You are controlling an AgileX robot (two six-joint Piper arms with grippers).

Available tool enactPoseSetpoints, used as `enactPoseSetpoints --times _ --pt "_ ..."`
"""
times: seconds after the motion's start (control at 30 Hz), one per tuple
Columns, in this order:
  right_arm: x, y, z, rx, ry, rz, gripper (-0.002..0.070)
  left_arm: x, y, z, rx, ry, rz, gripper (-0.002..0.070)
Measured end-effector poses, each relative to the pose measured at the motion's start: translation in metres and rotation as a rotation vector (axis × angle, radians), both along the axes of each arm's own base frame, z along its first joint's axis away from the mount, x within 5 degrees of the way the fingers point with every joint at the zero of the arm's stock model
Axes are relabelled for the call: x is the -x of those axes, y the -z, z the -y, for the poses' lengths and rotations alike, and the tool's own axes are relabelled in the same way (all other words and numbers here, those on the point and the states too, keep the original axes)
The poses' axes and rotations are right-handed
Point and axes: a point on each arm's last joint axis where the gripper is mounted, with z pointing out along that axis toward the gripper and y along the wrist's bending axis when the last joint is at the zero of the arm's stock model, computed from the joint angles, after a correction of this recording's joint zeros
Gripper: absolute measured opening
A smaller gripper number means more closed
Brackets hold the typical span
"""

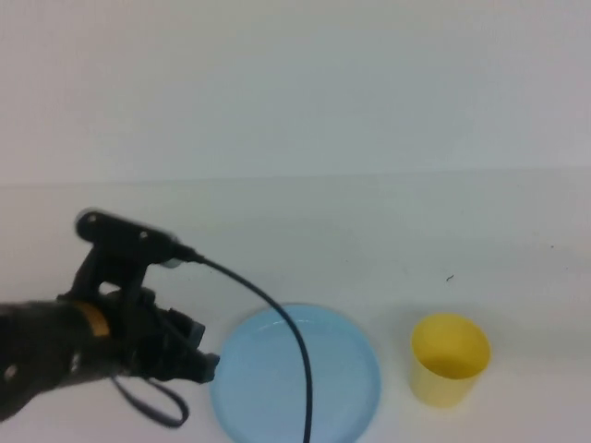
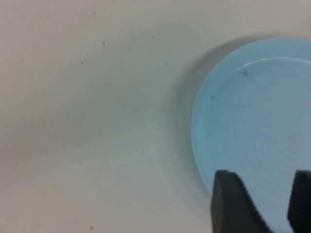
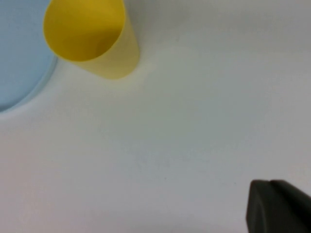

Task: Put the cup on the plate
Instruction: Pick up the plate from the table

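Observation:
The light blue plate (image 1: 346, 369) lies at the table's front centre. Just right of it, on the bare table and apart from its rim, the yellow cup (image 1: 449, 358) stands upright and empty. My left gripper (image 1: 203, 358) hovers at the plate's left edge. In the left wrist view the left gripper (image 2: 265, 196) is open, its two dark fingers spread over the plate (image 2: 252, 111) with nothing between them. My right gripper (image 3: 272, 194) is out of the high view; its fingers are shut together over bare table, well away from the cup (image 3: 90, 36) and the plate (image 3: 19, 63).
A black cable (image 1: 277, 309) loops from the left wrist camera (image 1: 125, 235) across the plate's front half. A white wall rises behind the white table (image 1: 388, 231), and a small dark speck (image 1: 450, 277) lies behind the cup.

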Motion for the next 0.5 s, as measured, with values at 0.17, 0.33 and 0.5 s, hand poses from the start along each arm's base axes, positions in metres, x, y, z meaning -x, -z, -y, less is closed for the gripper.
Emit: enactPoseSetpoints --times 0.17,0.33,0.5 --pt "-0.027 -0.008 -0.001 -0.016 -0.023 -0.062 0.0001 -0.028 -0.006 0.013 -0.074 0.026 -0.091 0.0243" --pt "-0.05 -0.01 -0.016 -0.018 -0.114 -0.118 0.0001 -0.038 -0.011 0.019 -0.09 0.04 -0.114 0.0243" --pt "-0.068 -0.007 -0.046 -0.004 -0.201 -0.15 0.0001 -0.038 -0.011 0.02 -0.065 0.031 -0.132 0.0243"
